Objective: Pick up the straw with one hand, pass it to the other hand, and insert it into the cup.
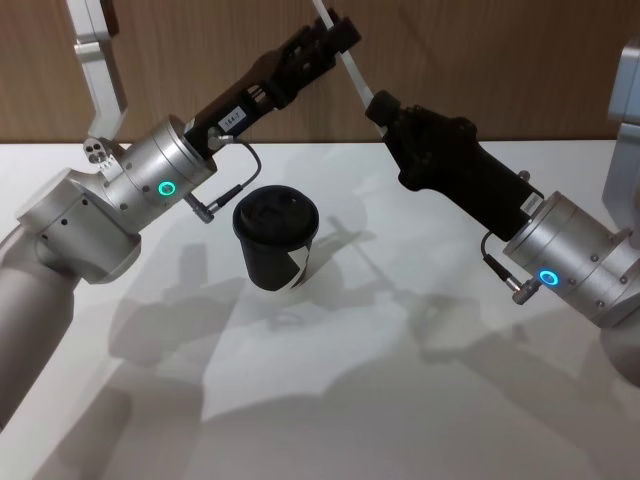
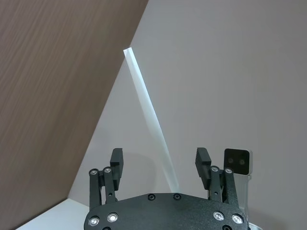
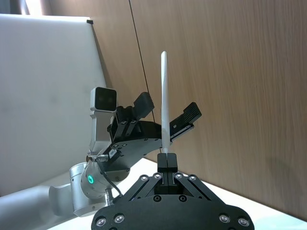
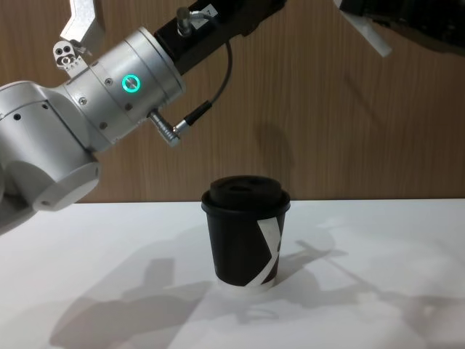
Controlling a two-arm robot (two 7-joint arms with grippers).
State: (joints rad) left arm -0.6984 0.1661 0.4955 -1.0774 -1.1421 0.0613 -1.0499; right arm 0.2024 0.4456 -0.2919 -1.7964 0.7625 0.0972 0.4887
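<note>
Two grippers meet above cup (image 1: 275, 240) on table (image 1: 450, 400). R gripper (image 1: 378, 105) clamps straw (image 1: 350, 68) low down; L gripper (image 1: 335, 35) gapes astride its upper part. Centre straw, shut L firmly, then release R.

**Layout: straw held high, cup on the table below**

Cup (image 1: 275, 240) stands upright on the table (image 1: 400, 420), a bit left of centre. Both grippers are up in the air behind the cup, in front of the wall (image 1: 500, 60). Left gripper (image 1: 335, 35) reaches in from the left, right gripper (image 1: 378, 105) from the right, tips near each other. Straw (image 1: 352, 68) is pinched in the right gripper's tip and slants up and left into the gap between the left gripper's spread fingers (image 2: 116, 160), touching neither. Straw is above and behind the cup, well apart from it.
</note>
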